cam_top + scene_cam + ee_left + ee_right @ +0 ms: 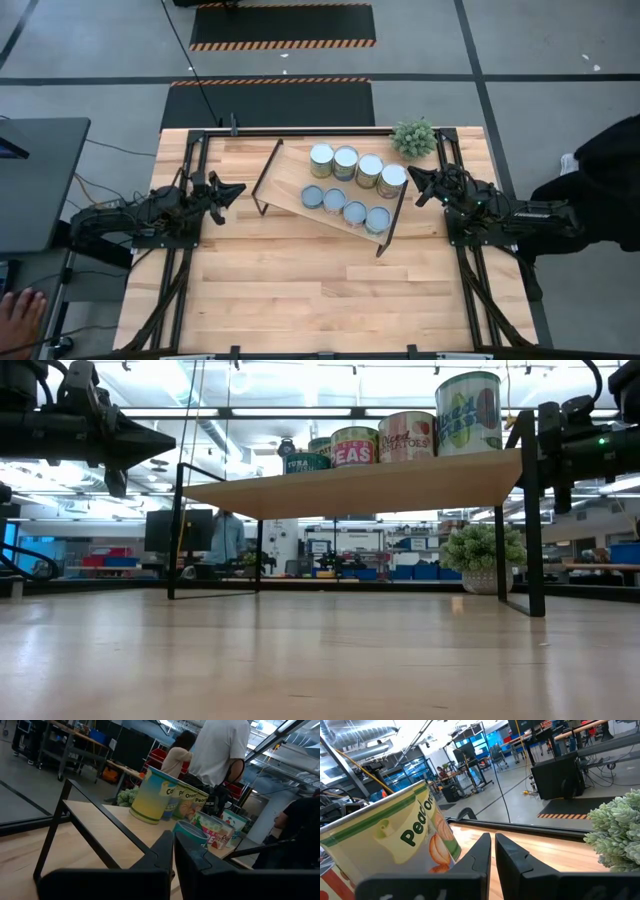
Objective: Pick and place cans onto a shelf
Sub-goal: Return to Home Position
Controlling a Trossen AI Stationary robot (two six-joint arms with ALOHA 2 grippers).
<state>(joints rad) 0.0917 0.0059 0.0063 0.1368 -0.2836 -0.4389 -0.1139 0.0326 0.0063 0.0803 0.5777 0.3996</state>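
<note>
The light-wood shelf (288, 182) stands askew on black wire legs at the table's far middle; it also shows in the low view (380, 485). Eight cans stand on it in two rows: the far row has shiny tops (345, 162), the near row pale blue tops (345, 206). My left gripper (240, 188) is shut and empty, hovering just left of the shelf's left end (173, 847). My right gripper (413, 180) is shut and empty, hovering just right of the rightmost shiny-topped can (392, 180), whose label shows at the left of its wrist view (395, 840).
A small green potted plant (414, 137) stands at the table's far right, behind my right gripper. A person's hand (20, 315) shows off the table at the near left. People stand beyond the table (220, 745). Bare tabletop (320, 290) lies in front of the shelf.
</note>
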